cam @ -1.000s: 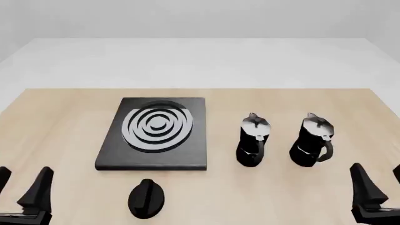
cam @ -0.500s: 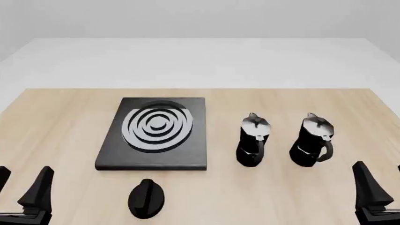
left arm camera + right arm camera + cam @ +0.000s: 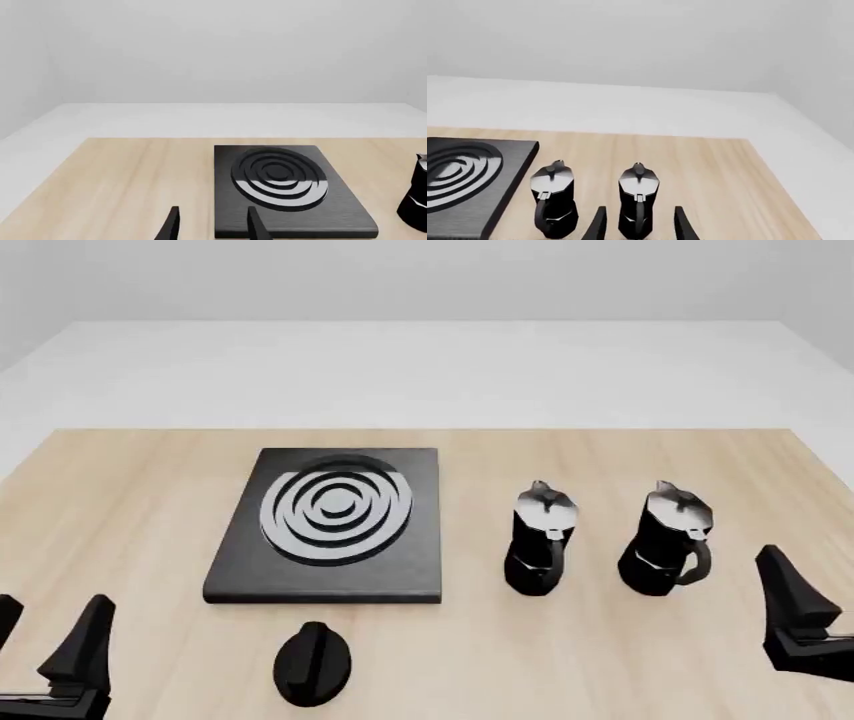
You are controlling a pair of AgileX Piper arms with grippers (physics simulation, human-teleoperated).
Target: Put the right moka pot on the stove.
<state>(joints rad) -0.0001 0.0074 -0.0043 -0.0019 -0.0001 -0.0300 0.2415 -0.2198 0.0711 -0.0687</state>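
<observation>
The right moka pot (image 3: 665,540) stands upright on the table, black with a silver lid, its handle facing the near side. It also shows in the right wrist view (image 3: 638,200), straight ahead between my fingers and farther off. The stove (image 3: 334,525) lies flat at the centre left, with nothing on its rings; it also shows in the left wrist view (image 3: 280,185). My right gripper (image 3: 825,615) is open and empty, near and to the right of the right pot. My left gripper (image 3: 47,645) is open and empty at the near left corner.
The left moka pot (image 3: 541,540) stands just left of the right one, between it and the stove. A small black round knob (image 3: 314,662) lies in front of the stove. The table's right edge is close to my right gripper.
My right gripper has risen and moved forward, toward the right moka pot. The left gripper, pots and stove have not moved.
</observation>
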